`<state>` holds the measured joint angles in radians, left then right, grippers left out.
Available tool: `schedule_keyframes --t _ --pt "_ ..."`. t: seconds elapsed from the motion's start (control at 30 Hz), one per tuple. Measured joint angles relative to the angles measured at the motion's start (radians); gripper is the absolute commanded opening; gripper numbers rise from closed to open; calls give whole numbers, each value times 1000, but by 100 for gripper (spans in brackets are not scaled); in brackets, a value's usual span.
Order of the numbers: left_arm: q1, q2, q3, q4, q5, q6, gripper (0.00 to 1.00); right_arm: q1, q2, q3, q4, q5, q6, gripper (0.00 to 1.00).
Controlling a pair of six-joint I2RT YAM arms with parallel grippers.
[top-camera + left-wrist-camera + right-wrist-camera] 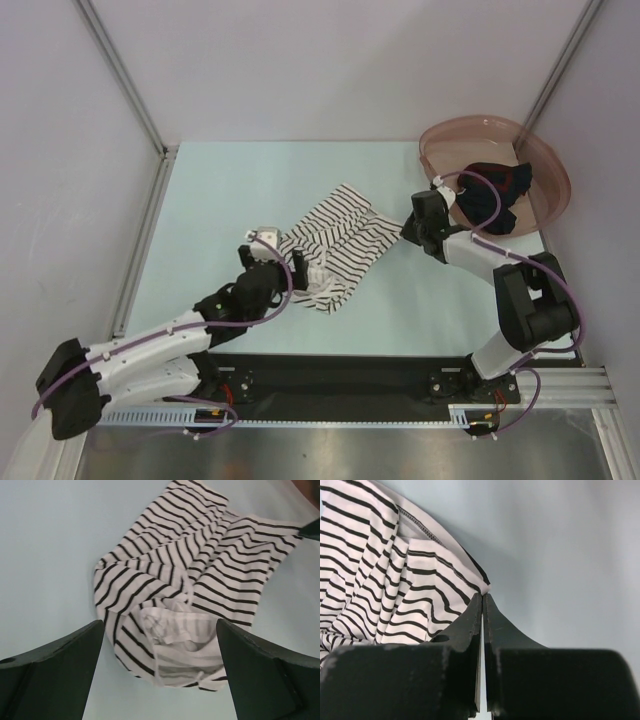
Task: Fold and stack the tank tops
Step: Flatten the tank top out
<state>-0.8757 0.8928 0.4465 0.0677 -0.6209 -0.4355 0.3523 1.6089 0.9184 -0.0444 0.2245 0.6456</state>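
Striped tank top point(335, 250) lies crumpled mid-table point(220, 200) between two grippers
Right gripper point(482, 596) fingers are pressed together on its right hem; left gripper point(159, 625) is spread wide, held above the cloth's near-left end. The dark tank top point(495, 195) sits in the pink basin point(550, 170)

Clear lanes: bare table point(240, 180) behind and left of the striped tank top point(340, 245), plus a strip of open surface between its near edge and the arm bases point(440, 380).

Blockers: pink basin point(555, 165) fills the far right corner with the dark tank top point(495, 195) heaped inside, so there's little room in there. Right arm point(480, 250) lies across the gap between basin and striped top. Right gripper point(482, 597) is closed at the cloth's right hem, apparently pinching it. Left gripper point(160, 655) hovers above the cloth's near-left end, jaws wide. Side walls point(60, 150) hem in both flanks.
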Motion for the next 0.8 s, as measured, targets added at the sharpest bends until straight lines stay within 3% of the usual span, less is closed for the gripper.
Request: schedule_keyframes --t 0.33,0.73,0.8 --pt "-269 282 381 -244 87 26 100 -8 -38 -216 94 -47 -11 0" --pt "-288 547 505 -544 164 -46 100 -34 -82 -215 134 -73 -11 0" --pt "-288 607 539 -573 159 -61 93 -36 -83 -215 135 -76 -10 0"
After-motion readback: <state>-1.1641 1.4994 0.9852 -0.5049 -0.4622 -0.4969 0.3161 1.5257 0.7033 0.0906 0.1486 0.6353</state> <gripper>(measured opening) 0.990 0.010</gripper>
